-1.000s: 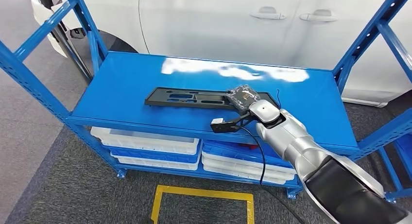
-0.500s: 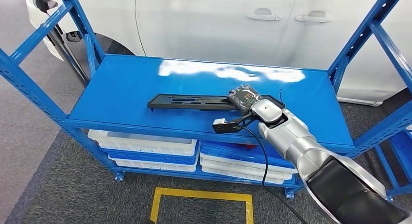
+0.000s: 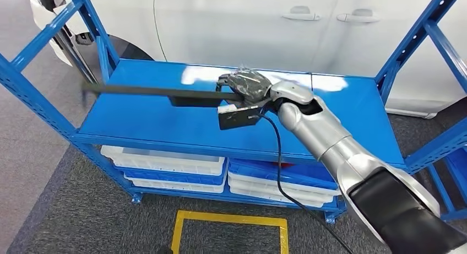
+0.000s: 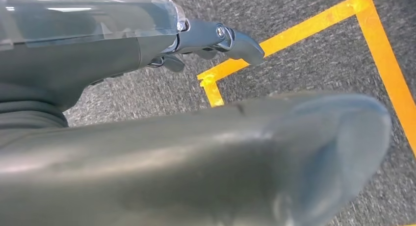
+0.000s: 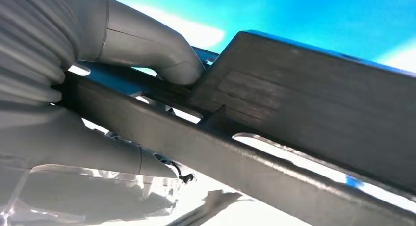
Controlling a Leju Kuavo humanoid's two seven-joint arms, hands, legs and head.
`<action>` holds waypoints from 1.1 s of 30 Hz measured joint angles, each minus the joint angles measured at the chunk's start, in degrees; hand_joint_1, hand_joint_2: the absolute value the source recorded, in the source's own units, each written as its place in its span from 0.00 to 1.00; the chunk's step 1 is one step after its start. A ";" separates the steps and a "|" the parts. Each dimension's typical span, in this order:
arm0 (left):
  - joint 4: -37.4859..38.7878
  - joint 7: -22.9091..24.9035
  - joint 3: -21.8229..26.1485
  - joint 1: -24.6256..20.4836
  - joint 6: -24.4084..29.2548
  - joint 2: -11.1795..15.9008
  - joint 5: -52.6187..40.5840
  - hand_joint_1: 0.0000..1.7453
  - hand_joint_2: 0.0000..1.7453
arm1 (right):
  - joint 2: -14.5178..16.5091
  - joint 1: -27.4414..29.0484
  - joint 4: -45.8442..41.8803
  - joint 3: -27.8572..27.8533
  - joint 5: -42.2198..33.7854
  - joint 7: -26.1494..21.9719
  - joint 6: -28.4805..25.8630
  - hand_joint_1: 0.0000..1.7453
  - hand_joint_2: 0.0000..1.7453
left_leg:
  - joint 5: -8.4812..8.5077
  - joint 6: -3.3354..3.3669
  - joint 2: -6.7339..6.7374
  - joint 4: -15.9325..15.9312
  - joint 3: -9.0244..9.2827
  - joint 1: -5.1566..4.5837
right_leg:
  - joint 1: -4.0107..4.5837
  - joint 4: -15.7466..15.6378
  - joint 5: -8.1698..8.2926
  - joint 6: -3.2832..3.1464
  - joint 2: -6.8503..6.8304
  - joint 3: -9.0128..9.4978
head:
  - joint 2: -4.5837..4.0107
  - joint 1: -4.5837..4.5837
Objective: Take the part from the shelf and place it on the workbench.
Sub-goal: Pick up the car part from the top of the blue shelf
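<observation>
Right hand (image 3: 249, 84) grips the part (image 3: 148, 91); wrist view shows its thumb (image 5: 147, 42) pressing.

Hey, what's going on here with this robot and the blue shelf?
The humanoid robot's right hand grips one end of a long, flat black plastic part and holds it raised above the top deck of the blue metal shelf, sticking out to the robot's left. The right wrist view shows the thumb pressed on the part. The left hand hangs low over grey carpet with yellow floor tape, holding nothing. A white car stands behind the shelf.
</observation>
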 joint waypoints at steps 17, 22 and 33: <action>0.00 0.33 -0.02 -0.22 1.73 0.08 -0.09 0.00 1.00 | -7.32 9.16 -25.15 -8.21 -47.92 -7.37 25.68 1.00 1.00 | -0.77 -0.12 -0.36 0.27 0.51 0.36 | -0.14 -0.61 0.05 0.21 1.59 0.30 | 0.00 0.00; 0.00 0.25 -0.01 -0.23 3.21 0.05 0.67 0.00 1.00 | -7.29 15.79 -29.01 -8.17 -50.15 -8.61 29.06 1.00 1.00 | -0.52 1.11 0.37 -0.20 0.60 0.52 | -0.50 10.81 -5.90 1.26 1.56 -5.06 | 0.00 0.01; 0.00 -0.51 0.09 0.35 4.45 -0.06 1.43 0.00 1.00 | -7.33 32.65 -33.75 -5.82 -47.35 -14.34 28.94 1.00 1.00 | -1.16 -0.47 1.08 -0.11 0.99 -0.06 | 0.12 -1.06 0.55 -0.84 0.88 -0.01 | 0.00 0.00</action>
